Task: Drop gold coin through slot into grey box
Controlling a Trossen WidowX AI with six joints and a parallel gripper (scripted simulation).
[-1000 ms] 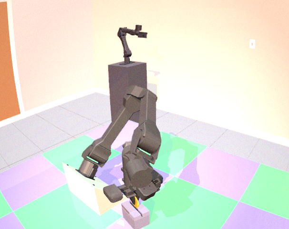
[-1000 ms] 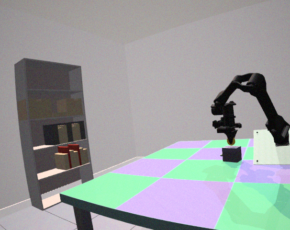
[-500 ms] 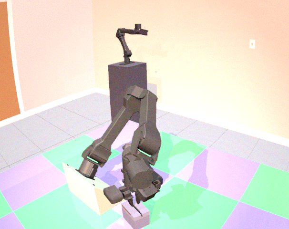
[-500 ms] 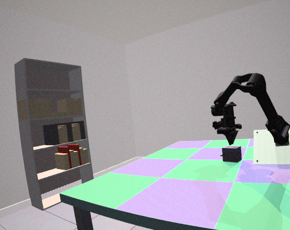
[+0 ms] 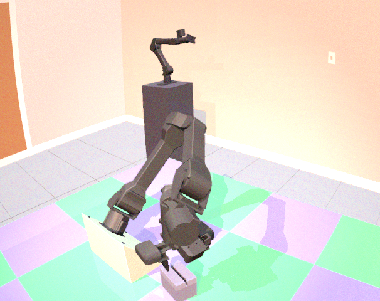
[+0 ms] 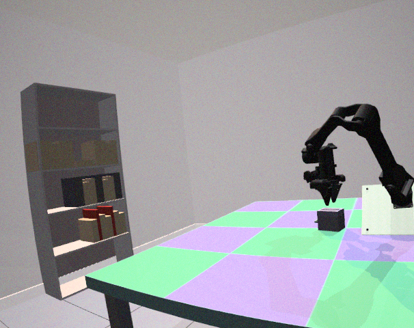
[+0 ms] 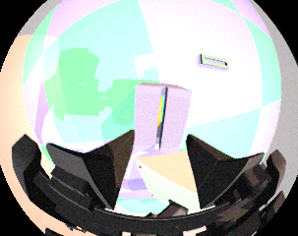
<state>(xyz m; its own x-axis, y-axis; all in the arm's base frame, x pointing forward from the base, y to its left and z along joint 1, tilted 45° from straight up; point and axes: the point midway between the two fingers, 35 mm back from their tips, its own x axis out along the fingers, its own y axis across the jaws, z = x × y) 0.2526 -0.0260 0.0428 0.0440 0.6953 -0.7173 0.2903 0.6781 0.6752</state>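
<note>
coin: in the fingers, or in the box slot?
In the slot. The wrist view shows a gold sliver, the coin, inside the grey box's slot; the gripper is open above it, fingers apart and empty.
</note>
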